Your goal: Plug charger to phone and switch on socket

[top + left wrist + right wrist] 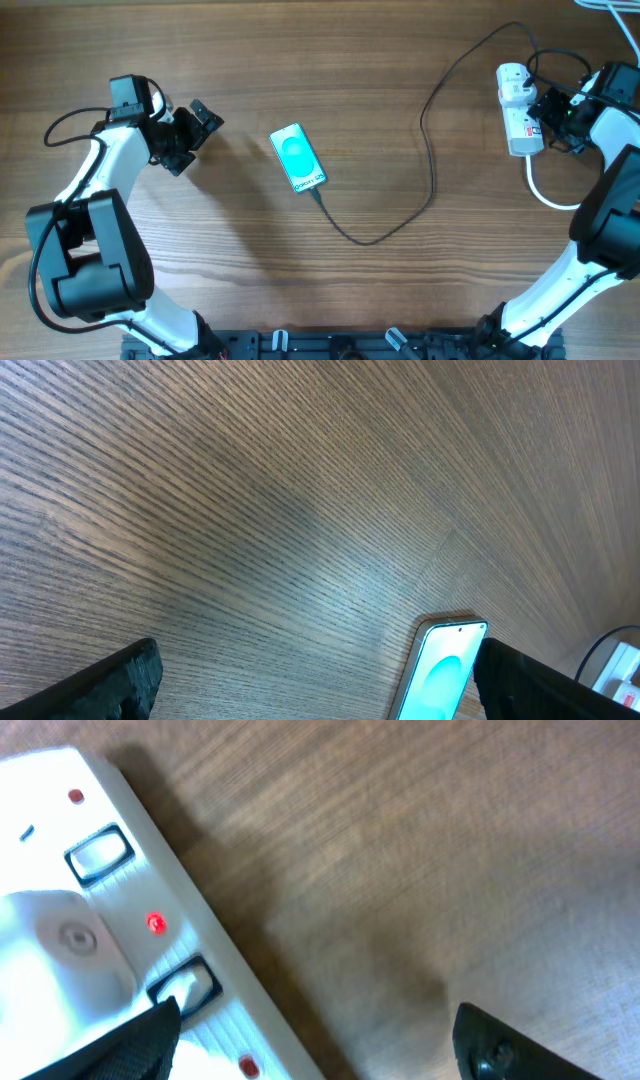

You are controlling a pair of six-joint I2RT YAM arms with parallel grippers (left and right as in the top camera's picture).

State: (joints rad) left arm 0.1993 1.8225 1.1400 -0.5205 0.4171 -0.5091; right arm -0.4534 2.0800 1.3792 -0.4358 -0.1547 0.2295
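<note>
The phone [298, 157] lies mid-table, screen up, light-blue with a teal oval. The black charger cable [430, 150] is plugged into its lower end and curves up to a white adapter [511, 78] seated in the white socket strip [521, 125] at the far right. My left gripper [198, 128] is open and empty, left of the phone; the phone's top [445, 670] shows by its right finger. My right gripper [553, 110] is open beside the strip. In the right wrist view its left finger tip touches a rocker switch [188, 986], and a red light [155, 924] glows on the strip.
The strip's thick white cord [545, 193] loops off its lower end toward the right arm. Another white cord [612, 12] lies at the top right corner. A second rocker switch [99, 852] sits further along the strip. Bare wood surrounds the phone.
</note>
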